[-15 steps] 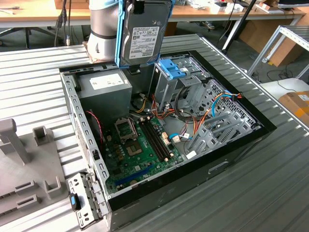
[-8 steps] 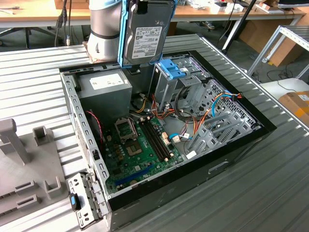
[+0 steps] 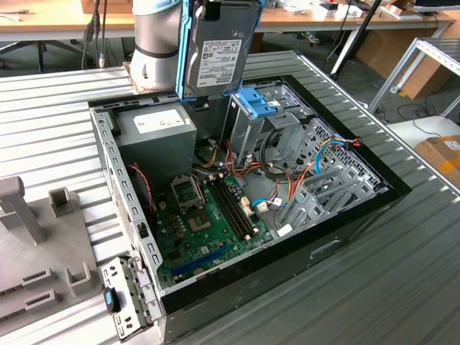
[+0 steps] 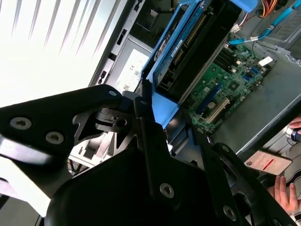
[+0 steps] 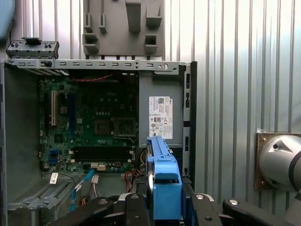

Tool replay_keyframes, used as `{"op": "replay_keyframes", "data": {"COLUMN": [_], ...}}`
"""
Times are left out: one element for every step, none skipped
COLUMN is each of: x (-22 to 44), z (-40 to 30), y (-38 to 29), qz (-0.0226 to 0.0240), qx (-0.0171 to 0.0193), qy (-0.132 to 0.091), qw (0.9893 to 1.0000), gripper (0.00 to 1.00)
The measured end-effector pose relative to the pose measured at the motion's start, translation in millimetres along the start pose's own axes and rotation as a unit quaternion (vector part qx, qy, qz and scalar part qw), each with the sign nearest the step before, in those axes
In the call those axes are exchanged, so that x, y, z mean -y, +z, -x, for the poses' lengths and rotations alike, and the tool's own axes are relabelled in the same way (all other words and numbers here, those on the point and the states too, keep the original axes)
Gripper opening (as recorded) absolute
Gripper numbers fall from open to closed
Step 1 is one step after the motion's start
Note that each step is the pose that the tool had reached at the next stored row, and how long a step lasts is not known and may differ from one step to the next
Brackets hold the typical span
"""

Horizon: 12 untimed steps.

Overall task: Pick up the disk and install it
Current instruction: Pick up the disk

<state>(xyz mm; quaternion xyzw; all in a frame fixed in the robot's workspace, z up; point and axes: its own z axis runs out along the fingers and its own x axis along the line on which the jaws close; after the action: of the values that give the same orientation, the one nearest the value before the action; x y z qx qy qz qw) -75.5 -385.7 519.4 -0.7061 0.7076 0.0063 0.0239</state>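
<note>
We see a grey disk [image 3: 228,20] with white label [image 3: 221,61] and blue rails [image 3: 183,54], a green board [image 3: 208,223], a black case [image 3: 338,231], and a ribbed silver table [image 3: 402,287].

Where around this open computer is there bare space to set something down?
The ribbed table is bare on the exterior view's right of the computer case. On the exterior view's left a grey fixture takes the room. Inside is crowded: cables by the drive cage, with the disk held above.
</note>
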Motion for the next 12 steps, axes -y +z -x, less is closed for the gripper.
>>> {"op": "replay_keyframes", "data": {"x": [1.2,2.7,3.4,4.1,5.1,5.7,6.3,7.1,7.4,7.7,7.8,8.0], "z": [-0.2,-0.9,-1.3,-1.8,-2.6,-3.1,-3.6,-4.1,-4.4,-4.5,-4.5,-4.6], "y": [0.0,0.1,0.2,0.2,0.3,0.3,0.3,0.4,0.5,0.5,0.5,0.6], "qz": [0.0000,0.0000,0.0000,0.0000,0.0000,0.0000,0.0000,0.0000,0.0000,0.0000,0.0000,0.0000], "qx": [0.0000,0.0000,0.0001,0.0000,0.0000,0.0000,0.0000,-0.0001,-0.0001,-0.0002,-0.0002,-0.0002], "qy": [0.000,0.000,0.000,0.000,0.000,0.000,0.000,0.000,0.000,0.000,0.000,0.000], "qw": [1.0000,1.0000,1.0000,1.0000,1.0000,1.0000,1.0000,1.0000,1.0000,1.0000,1.0000,1.0000], "gripper": [0.36,0.36,0.36,0.36,0.36,0.36,0.36,0.36,0.36,0.36,0.36,0.36]}}
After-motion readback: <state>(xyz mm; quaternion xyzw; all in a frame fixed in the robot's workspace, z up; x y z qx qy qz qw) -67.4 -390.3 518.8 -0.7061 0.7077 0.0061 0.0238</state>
